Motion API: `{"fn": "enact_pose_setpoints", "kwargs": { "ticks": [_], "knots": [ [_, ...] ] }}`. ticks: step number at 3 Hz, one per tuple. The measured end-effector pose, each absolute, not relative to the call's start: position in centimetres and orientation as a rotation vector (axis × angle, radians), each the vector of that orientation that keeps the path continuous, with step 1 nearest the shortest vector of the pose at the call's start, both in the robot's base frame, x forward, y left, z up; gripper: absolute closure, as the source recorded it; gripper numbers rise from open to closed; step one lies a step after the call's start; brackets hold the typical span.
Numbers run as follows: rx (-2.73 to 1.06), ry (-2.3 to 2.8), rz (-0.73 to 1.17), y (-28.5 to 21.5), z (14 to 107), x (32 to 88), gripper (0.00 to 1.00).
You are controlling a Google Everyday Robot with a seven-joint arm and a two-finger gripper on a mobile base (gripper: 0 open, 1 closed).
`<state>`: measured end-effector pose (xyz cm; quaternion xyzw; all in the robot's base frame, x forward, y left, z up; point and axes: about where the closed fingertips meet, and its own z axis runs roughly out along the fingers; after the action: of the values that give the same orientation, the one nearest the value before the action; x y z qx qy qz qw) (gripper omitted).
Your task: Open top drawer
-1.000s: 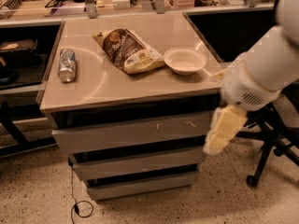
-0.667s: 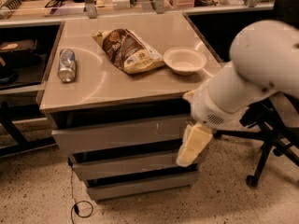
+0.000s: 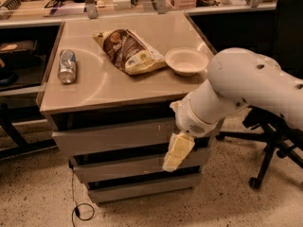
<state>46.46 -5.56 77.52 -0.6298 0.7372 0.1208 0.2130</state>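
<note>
A speckled floor runs under a tan table [image 3: 104,86] carrying a can [image 3: 67,66], a snack bag [image 3: 128,51] and a pale bowl [image 3: 186,61]. Under its top, the top drawer [image 3: 113,137] seems closed, about flush with the lower drawer fronts [image 3: 118,167]. The tool [image 3: 174,157] hangs before that drawer's right end, pointing down. It is open and grips nothing.

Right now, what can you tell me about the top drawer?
The top drawer is a wide grey front with no handle, just under the tabletop. Small pale scratches mark it right of centre. It looks shut. The gripper hangs before its right end; I cannot tell if they touch.
</note>
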Motion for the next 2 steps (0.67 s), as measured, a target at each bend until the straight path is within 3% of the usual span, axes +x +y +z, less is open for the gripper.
{"fn": "enact_pose_setpoints", "kwargs": {
  "ticks": [2],
  "knots": [
    [-1.753, 1.985, 0.274, -4.8, 74.9, 49.5, 0.00]
  ]
}}
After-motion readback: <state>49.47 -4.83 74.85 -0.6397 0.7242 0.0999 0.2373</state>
